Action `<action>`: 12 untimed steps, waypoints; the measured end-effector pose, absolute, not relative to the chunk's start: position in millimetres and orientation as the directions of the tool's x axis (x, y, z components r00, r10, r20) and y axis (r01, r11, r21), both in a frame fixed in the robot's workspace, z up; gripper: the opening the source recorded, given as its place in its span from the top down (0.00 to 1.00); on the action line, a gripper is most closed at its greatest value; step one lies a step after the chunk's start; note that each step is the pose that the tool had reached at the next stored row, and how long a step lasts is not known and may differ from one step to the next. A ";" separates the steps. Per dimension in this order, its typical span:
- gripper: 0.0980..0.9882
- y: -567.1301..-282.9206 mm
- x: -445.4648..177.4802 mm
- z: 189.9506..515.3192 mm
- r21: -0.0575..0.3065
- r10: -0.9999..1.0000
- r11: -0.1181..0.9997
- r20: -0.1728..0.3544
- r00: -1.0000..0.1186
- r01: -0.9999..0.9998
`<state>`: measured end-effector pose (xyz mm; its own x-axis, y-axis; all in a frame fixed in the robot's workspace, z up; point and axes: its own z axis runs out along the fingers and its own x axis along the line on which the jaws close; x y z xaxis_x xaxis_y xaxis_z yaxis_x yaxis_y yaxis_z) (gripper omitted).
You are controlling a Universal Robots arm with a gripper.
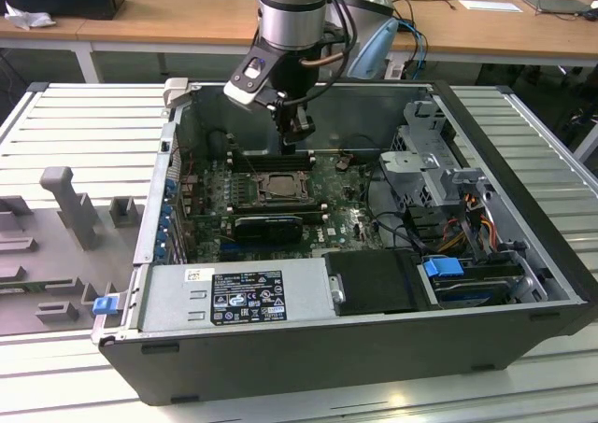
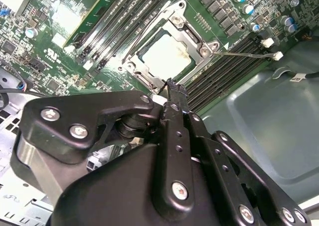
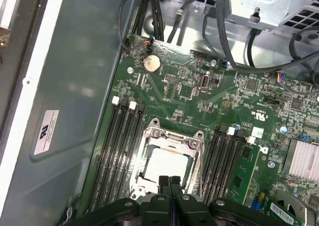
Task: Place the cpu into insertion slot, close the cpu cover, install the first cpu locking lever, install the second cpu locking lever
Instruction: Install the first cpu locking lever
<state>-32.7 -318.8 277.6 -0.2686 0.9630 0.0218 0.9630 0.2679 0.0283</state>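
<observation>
We judge the first two steps done. The cpu (image 3: 167,165) lies flat in the insertion slot (image 1: 254,190), pale face up. It shows through the window of the cpu cover (image 3: 174,134), which lies down over the slot and frames the chip on all sides in both wrist views.

The levers are what we read as left. In the second wrist view a thin metal rod (image 2: 244,53) runs out from one corner of the slot and slants over the memory slots (image 3: 122,151) beside it. We take it for a locking lever not yet latched, though we cannot be sure. The other lever we cannot make out well enough to judge.

The hand (image 2: 172,86) hangs just above one edge of the slot, its two fingers pressed together with nothing between them. As far as we can tell it touches neither the cover nor the rod.

The cpu is square, so it has no long axis of its own, and its edges sit square to the slot's frame. The cover is a little longer one way, and that axis runs parallel to the memory slots flanking the slot on two sides. The rod's long axis points away from the slot.
</observation>
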 end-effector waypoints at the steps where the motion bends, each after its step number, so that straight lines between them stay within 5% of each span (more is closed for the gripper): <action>1: 0.99 -318.8 -32.7 277.5 0.028 0.962 0.271 0.022 -0.272 0.962; 12: 0.99 -318.8 -32.7 277.5 0.028 0.934 0.356 0.022 -0.356 0.934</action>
